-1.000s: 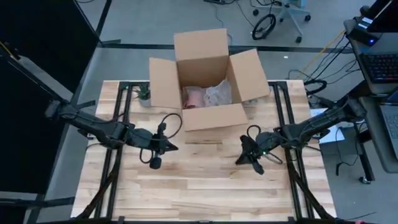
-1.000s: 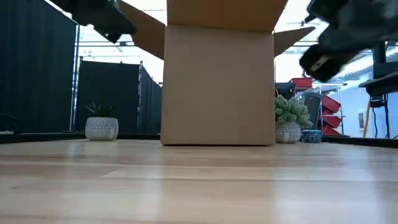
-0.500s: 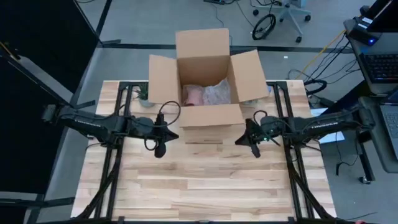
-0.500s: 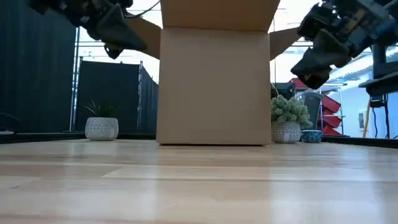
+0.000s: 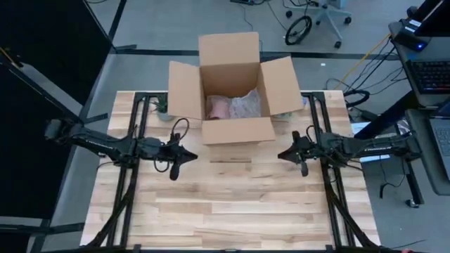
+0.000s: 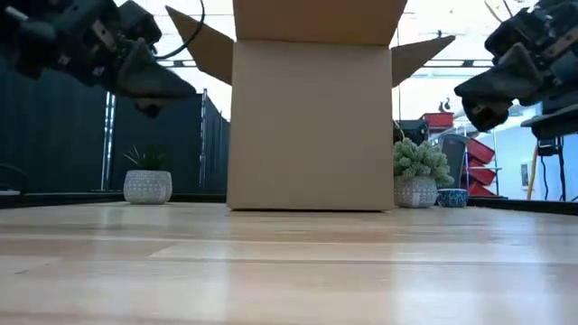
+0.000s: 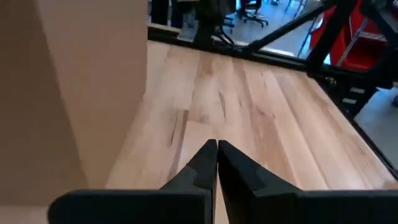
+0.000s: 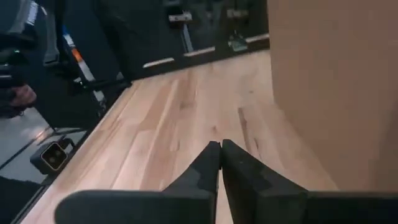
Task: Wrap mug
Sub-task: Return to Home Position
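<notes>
- Cardboard box (image 5: 238, 130) stands at the far middle of the wooden table (image 5: 232, 207), all four flaps folded outward and its top open.
- Wrapped mug (image 5: 221, 108) lies on the floor of the box, toward its left side; it shows as a pink-orange bundle, with a crumple of clear bubble wrap (image 5: 247, 105) beside it on the right.
- Left gripper (image 5: 191, 155) hangs above the table near the box's near left corner, apart from the cardboard, pointing right toward the middle. Its two dark fingers are pressed together with nothing between them, as the left wrist view shows (image 7: 217, 145).
- Right gripper (image 5: 282, 155) hangs on the other side, near the box's near right corner and clear of it, pointing left. Its fingers likewise meet tip to tip and carry nothing (image 8: 220, 144).
- Low view: both grippers sit well above the tabletop, the left one (image 6: 177, 88) left of the box and the right one (image 6: 467, 91) right of it, with the plain front wall of the box (image 6: 312, 126) between them.
- Small potted plant (image 6: 147, 179) stands at the far left beside the box, and a second potted plant (image 6: 419, 176) at the far right, just beside the box's right wall.
</notes>
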Available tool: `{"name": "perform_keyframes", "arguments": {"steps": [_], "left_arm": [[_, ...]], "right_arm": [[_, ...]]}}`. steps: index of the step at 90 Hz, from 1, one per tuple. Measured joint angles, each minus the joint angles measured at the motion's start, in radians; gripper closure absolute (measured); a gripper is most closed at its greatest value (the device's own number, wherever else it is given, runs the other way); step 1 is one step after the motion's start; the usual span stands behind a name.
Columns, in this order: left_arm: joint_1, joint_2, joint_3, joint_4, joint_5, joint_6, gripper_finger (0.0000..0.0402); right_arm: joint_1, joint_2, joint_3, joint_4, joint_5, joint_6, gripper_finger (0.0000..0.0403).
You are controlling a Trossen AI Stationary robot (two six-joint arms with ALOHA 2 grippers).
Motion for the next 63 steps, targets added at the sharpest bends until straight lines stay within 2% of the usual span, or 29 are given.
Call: {"name": "perform_keyframes", "arguments": {"steps": [13,27,35,46,63], "left_arm": [[0.0,-0.018,-0.049,0.057,0.01,-0.007,0.0402],[0.039,-0.122,-0.135,0.085,0.149,-0.012,0.0402],[0.066,-0.206,-0.19,0.073,0.181,-0.013,0.0402],[0.08,-0.352,-0.219,0.01,0.178,-0.006,0.0402],[0.079,-0.536,-0.219,-0.214,0.078,0.041,0.0402]], "right_arm": [[0.001,-0.079,-0.054,0.03,-0.006,-0.04,0.0401],[0.001,-0.101,-0.052,0.042,-0.006,-0.079,0.0401],[0.001,-0.099,-0.052,0.035,-0.006,-0.083,0.0401],[0.001,-0.099,-0.052,0.011,-0.006,-0.061,0.0401],[0.001,-0.091,-0.052,-0.021,-0.005,-0.021,0.0401]]}}
